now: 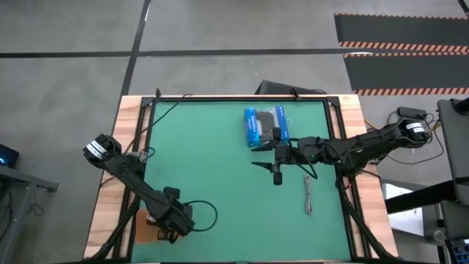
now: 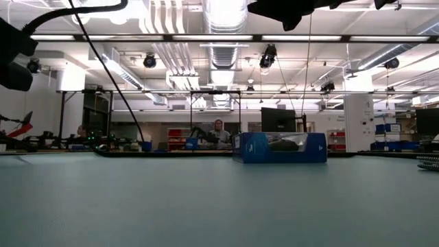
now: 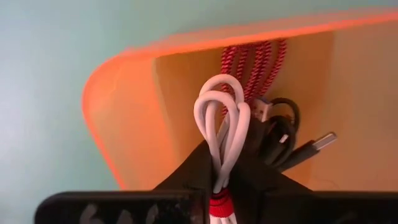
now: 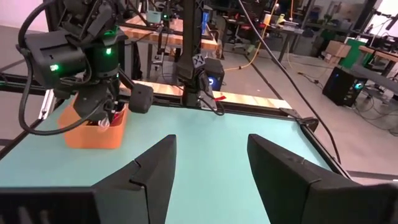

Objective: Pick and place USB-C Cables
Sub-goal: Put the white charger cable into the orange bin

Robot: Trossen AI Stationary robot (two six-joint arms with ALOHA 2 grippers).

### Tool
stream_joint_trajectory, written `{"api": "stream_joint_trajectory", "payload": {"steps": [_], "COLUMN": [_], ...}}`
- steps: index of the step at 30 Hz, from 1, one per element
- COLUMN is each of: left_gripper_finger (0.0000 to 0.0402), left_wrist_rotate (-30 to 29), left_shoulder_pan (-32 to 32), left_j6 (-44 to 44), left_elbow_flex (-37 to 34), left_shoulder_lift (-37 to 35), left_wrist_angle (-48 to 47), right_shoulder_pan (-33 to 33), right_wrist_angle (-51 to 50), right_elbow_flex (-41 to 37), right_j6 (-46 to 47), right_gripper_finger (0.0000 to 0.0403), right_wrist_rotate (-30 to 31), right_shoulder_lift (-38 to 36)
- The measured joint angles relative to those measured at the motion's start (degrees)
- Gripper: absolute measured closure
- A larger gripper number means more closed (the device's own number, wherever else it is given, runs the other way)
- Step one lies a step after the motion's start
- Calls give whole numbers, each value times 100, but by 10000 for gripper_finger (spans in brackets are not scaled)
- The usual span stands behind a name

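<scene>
White cable [image 3: 221,134] sits pinched in left tool [image 3: 221,180], seemingly over orange bin [image 3: 134,124].

A blue-and-black packaged box [image 1: 265,126] lies on the green table [image 1: 205,154]; an orange bin [image 4: 93,132] sits near one corner.

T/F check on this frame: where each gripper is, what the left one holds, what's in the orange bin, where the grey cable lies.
1. The left gripper is shut on the white cable over the orange bin. True.
2. The red cable is still out on the mat. False: it lies inside the orange bin, beside the black cable.
3. The right gripper is open and holds nothing. True.
4. The grey cable lies in the orange bin. False: it lies on the green mat, near the right arm.
5. The blue box sits at the mat's far side. True.
</scene>
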Motion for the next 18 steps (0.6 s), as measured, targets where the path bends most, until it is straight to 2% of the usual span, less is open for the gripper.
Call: {"api": "stream_joint_trajectory", "payload": {"steps": [5, 18], "left_gripper_finger": [361, 356], "left_wrist_rotate": [0, 0], "left_shoulder_pan": [0, 0], "left_j6": [-2, -3], "left_elbow_flex": [-63, -69], "left_shoulder_lift": [0, 1], "left_wrist_angle": [-2, -2], "right_shoulder_pan": [0, 0], "right_wrist_angle": [-33, -78], "right_elbow_flex": [0, 0], "right_j6": [2, 4], "right_gripper_finger": [213, 213], "right_wrist_rotate": [-2, -4], "right_shoulder_lift": [0, 0]}}
